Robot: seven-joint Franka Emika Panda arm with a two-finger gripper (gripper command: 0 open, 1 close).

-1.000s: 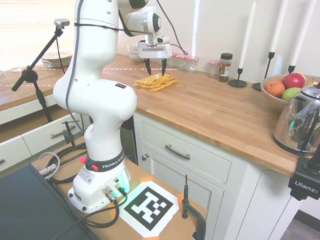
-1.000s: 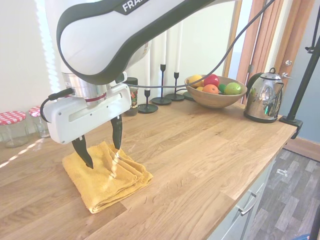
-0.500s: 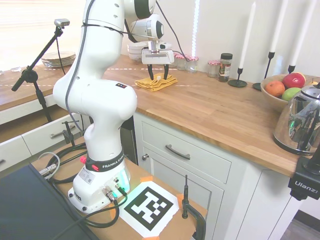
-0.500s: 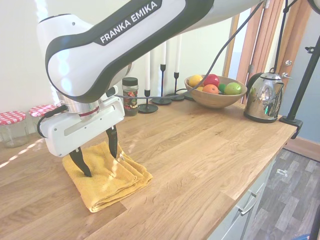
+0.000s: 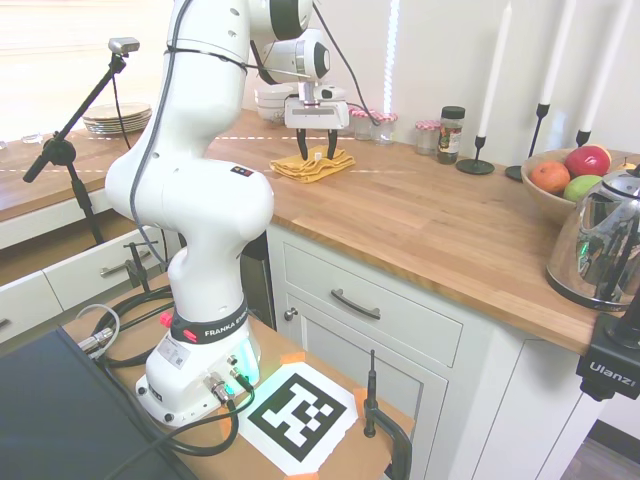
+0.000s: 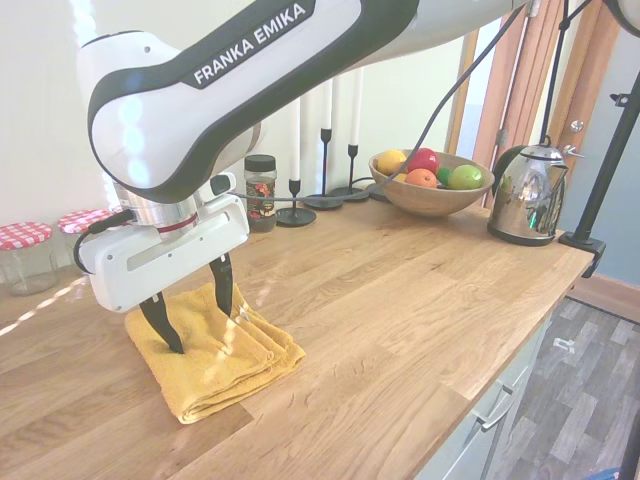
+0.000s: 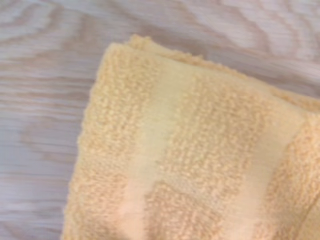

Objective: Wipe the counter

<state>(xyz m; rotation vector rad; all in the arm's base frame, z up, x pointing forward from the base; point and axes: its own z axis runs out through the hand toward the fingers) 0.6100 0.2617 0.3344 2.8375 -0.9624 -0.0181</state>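
- Counter (image 6: 420, 290) wiping hasn't really started imo; it runs under the yellow towel (image 6: 215, 360).
- Gripper (image 6: 190, 325) is on that folded towel, jaws spread, tips pressing in.
- Everything past the towel is left to wipe.

Home kitchen. Butcher-block worktop (image 5: 430, 215) over white panelled cabinets (image 5: 375, 320) with metal bar handles. On it: shiny kettle (image 6: 527, 192), fruit bowl (image 6: 425, 185), red-check-lidded jars (image 6: 25, 255), spice jar (image 5: 451, 134), tall white candles in black holders (image 6: 322, 150). Stacked plates (image 5: 113, 118) and bowls (image 5: 268, 101) further back. Wood-look floor (image 6: 580, 400).
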